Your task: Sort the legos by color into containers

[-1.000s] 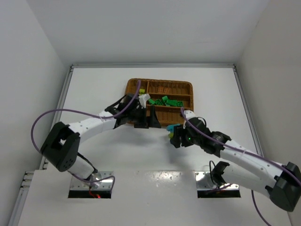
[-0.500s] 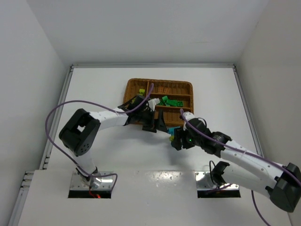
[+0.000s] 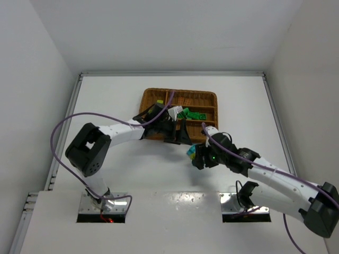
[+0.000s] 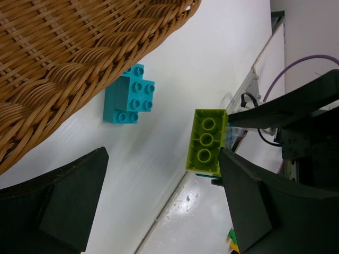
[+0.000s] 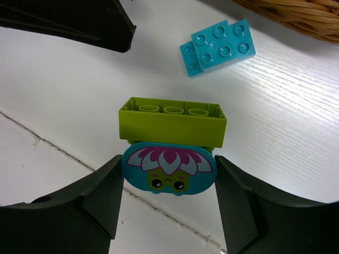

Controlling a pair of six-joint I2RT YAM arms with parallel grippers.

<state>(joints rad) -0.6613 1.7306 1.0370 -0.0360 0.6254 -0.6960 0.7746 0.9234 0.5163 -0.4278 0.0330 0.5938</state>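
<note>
A white counter (image 3: pixel 116 100) carries a brown wicker tray (image 3: pixel 150 97) near its far side, as two white robot arms reach in from the near edge. The left arm (image 3: pixel 119 132) curves across to the tray's near wall. The right arm (image 3: pixel 275 177) stretches in from the right, and the two meet just short of the tray. The left gripper (image 3: pixel 177 138) hangs over the counter with its fingers (image 4: pixel 58 206) spread wide and nothing between them; one fingertip sits just beside the lime brick (image 4: pixel 206 142) carried by the other arm. The right gripper (image 3: pixel 195 154) has its fingers (image 5: pixel 90 203) closed on a cyan printed brick (image 5: pixel 168 172) bearing a flower-topped face. The lime brick is stacked on it, hollow underside pointing away from the fingers. Inside the tray, dark green legos (image 3: pixel 193 114) lie in what appears from above to be the middle one of the narrow compartments, though the dividers are hard to trace at this range. A loose cyan brick (image 4: pixel 130 100) lies on the counter just beside the tray's near wall, near both grippers
</note>
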